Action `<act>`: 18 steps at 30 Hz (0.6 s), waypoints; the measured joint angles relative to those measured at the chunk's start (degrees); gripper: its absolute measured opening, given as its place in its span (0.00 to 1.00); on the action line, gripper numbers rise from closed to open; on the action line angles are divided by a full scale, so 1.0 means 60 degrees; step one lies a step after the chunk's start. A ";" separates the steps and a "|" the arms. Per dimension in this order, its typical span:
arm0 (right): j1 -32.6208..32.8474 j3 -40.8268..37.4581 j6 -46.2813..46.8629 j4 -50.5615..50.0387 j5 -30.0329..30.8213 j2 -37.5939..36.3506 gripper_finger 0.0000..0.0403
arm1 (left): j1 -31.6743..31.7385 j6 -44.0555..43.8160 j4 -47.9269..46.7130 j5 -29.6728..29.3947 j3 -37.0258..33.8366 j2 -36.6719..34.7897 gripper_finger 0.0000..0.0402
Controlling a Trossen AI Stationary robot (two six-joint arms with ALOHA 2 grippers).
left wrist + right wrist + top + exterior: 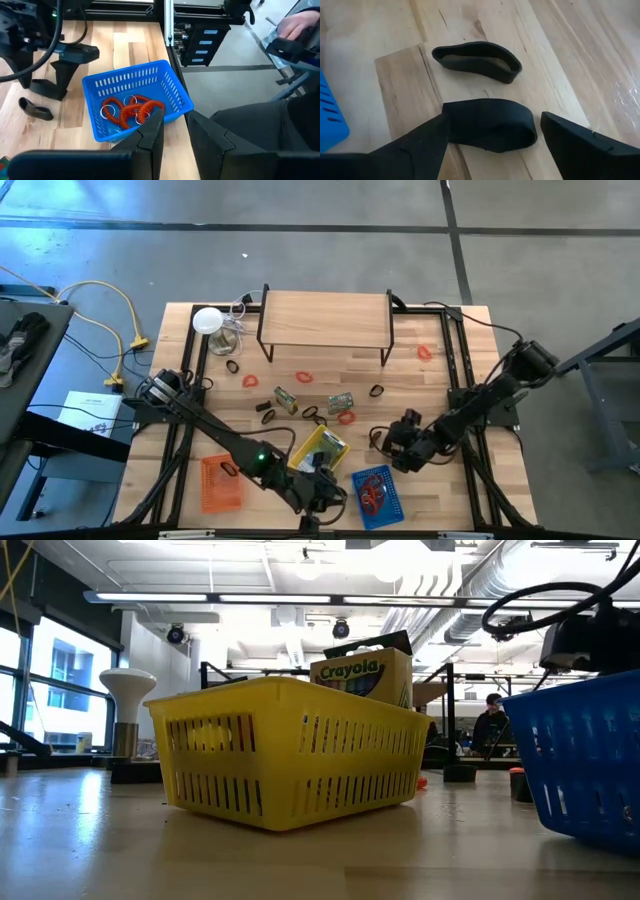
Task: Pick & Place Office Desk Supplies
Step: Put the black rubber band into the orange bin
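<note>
My right gripper (494, 120) is open, low over the table just right of the yellow basket (322, 448). A flat black band loop (492, 126) lies on the wood between its fingers, and a second black loop (477, 61) lies just beyond. My left gripper (176, 125) is open and empty, hovering near the table's near edge beside the blue basket (135, 97), which holds red coiled loops (131, 111). Red bands (304, 377), black loops (376, 391) and green-and-silver packets (341, 401) lie scattered mid-table. My right gripper has one finger (420, 142) overlapping the end of the black loop (455, 120), and the other finger (580, 145) stands clear of it. Whether the first finger touches the loop I cannot tell. The loop lies flat on the table.
A wooden shelf riser (325, 320) stands at the far side, with a white disc lamp (207, 321) to its left. An orange basket (220, 480) sits near the left front. The yellow basket (290, 755) holds a Crayola box (360, 670). A person's hand (300, 22) shows beyond the table.
</note>
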 joint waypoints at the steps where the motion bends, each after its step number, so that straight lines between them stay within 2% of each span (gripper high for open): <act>1: -0.0028 0.0000 -0.0112 0.0003 -0.0027 0.0012 0.72 | 0.0004 0.0002 0.0000 0.0000 0.0000 0.0000 0.21; 6: -0.0077 -0.0022 -0.0401 0.0018 -0.0132 -0.0129 0.52 | 0.0000 0.0004 -0.0040 0.0000 -0.0007 0.0000 0.21; 13: -0.0084 -0.0044 -0.0678 -0.0095 0.0454 -0.0321 0.06 | 0.0000 -0.0004 -0.0040 0.0000 -0.0007 0.0000 0.21; 18: -0.0043 0.0238 -0.0687 -0.0540 0.0966 -0.0339 0.01 | 0.0000 -0.0007 -0.0036 0.0000 -0.0011 0.0000 0.21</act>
